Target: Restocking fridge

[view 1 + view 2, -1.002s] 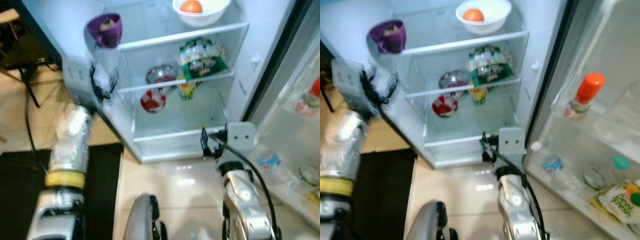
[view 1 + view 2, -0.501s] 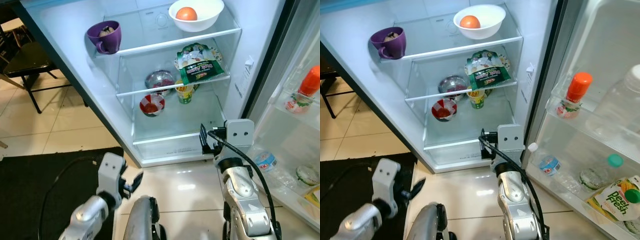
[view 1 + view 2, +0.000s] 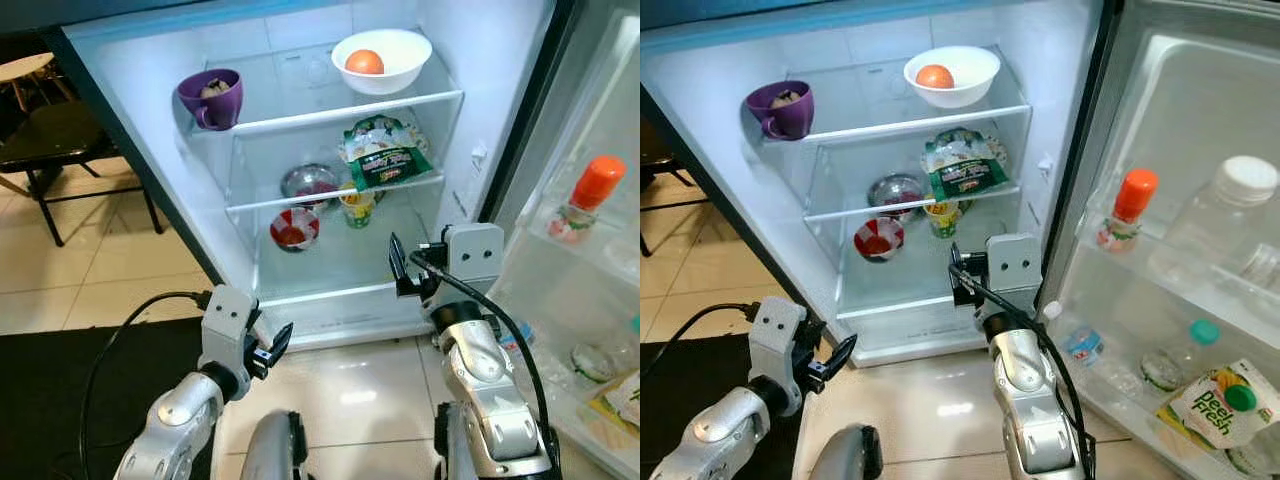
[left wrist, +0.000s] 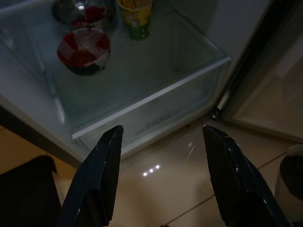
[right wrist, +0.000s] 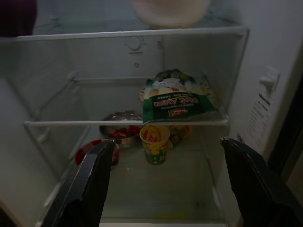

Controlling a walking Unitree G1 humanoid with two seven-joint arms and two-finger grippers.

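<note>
In front of the open fridge (image 3: 140, 110), your left gripper (image 3: 268, 350) and right gripper (image 3: 400, 270) are both hovering spread and holding nothing, the right just before its lowest shelf, where a yellow cup (image 3: 356, 207) is standing under a green packet (image 3: 385, 165).

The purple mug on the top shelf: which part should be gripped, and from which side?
Grip the purple mug across its body or rim, coming straight in from the open front of the fridge. It stands upright near the left wall, handle toward the front, with something inside, so it should probably stay level. The left gripper is open, low by the floor.
</note>
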